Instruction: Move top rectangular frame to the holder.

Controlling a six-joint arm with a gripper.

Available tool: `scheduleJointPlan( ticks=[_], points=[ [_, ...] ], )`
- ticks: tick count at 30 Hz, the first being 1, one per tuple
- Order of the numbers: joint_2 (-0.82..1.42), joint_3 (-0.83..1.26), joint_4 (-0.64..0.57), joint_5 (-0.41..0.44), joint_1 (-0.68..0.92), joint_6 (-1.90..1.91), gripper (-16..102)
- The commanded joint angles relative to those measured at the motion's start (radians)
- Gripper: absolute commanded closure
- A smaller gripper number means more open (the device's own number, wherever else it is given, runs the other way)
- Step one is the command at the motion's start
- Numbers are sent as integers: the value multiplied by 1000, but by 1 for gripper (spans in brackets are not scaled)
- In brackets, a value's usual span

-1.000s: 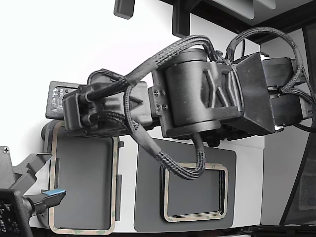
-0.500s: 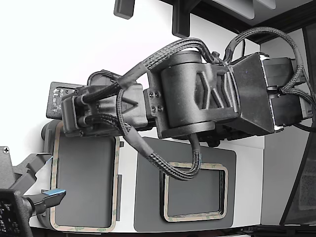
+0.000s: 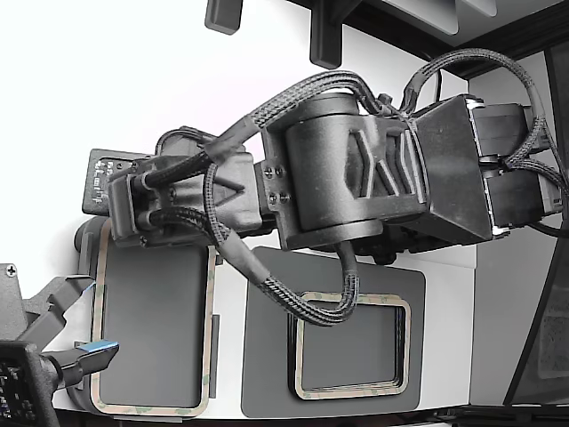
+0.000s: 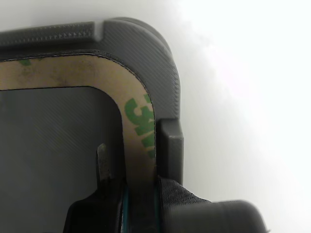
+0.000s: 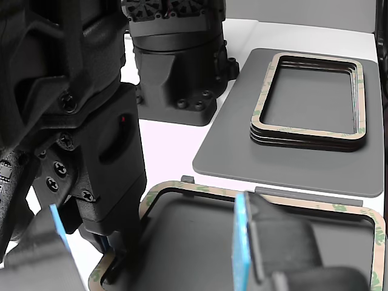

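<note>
The top rectangular frame [image 4: 138, 116], tan with green lettering, lies inside the dark grey holder [image 4: 165, 73]. In the exterior view the frame [image 3: 147, 411] and the holder [image 3: 216, 347] are at the lower left. My gripper [image 4: 138, 189] straddles one short side of the frame near a corner, one finger inside the ring and one outside, shut on it. The wrist body hides the fingers in the exterior view. In the other view the gripper [image 5: 118, 267] stands at the near corner of the frame [image 5: 206, 191], in the holder [image 5: 188, 180].
A stack of like frames [image 3: 351, 387] lies on a grey mat [image 3: 267, 356] to the exterior view's right, also in the other view [image 5: 312, 136]. A second gripper with blue pads [image 3: 84, 351] sits at the holder's lower left side. A black arm base [image 5: 176, 66] stands behind.
My wrist has moved slightly towards the exterior view's left and lower. The frame has shifted a little with it and sits squarer in the holder.
</note>
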Motion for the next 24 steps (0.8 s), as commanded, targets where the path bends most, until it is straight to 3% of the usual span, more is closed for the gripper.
scheduleJointPlan(
  ticks=[1, 24],
  points=[
    [20, -17, 9, 5, -8, 6, 96],
    [12, -14, 8, 15, 8, -5, 96]
  ],
)
